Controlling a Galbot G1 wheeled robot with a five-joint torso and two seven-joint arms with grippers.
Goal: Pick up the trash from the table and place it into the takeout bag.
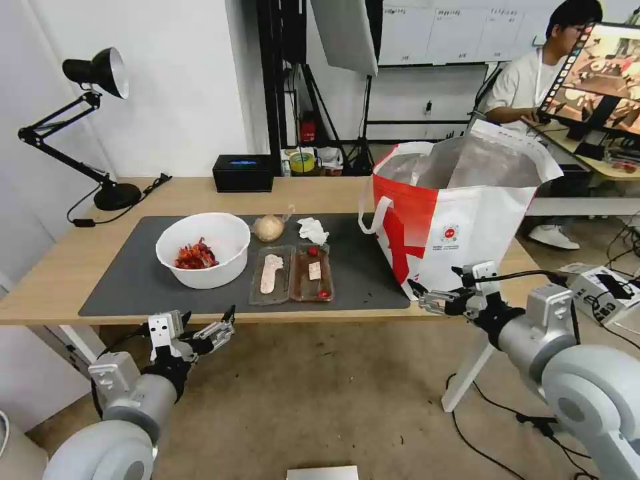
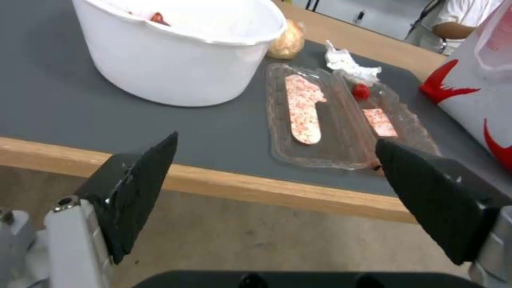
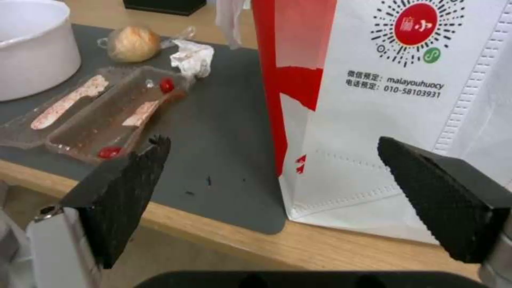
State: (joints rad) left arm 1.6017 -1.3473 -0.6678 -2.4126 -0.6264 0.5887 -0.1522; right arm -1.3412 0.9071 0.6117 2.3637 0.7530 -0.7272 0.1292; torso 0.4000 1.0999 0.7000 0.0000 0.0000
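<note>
both end effectors wide open, empty, above desk (image 1: pixel 60 267) height; left end effector (image 1: pixel 208 324) nearer tray (image 1: pixel 291 273), long axis pointing away; right end effector (image 1: pixel 425 291) by takeout bag (image 1: pixel 460 227).

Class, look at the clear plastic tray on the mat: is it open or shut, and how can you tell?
Open. The clear hinged tray lies flat on the dark mat, both halves side by side and facing up, food bits showing in each.

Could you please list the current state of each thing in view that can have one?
Red-and-white takeout bag: upright, mouth open.
Clear hinged plastic tray: lying open.
White round bowl: upright, red scraps inside.
White tissue: crumpled.
Left gripper: jaws open, empty.
Right gripper: jaws open, empty.
</note>
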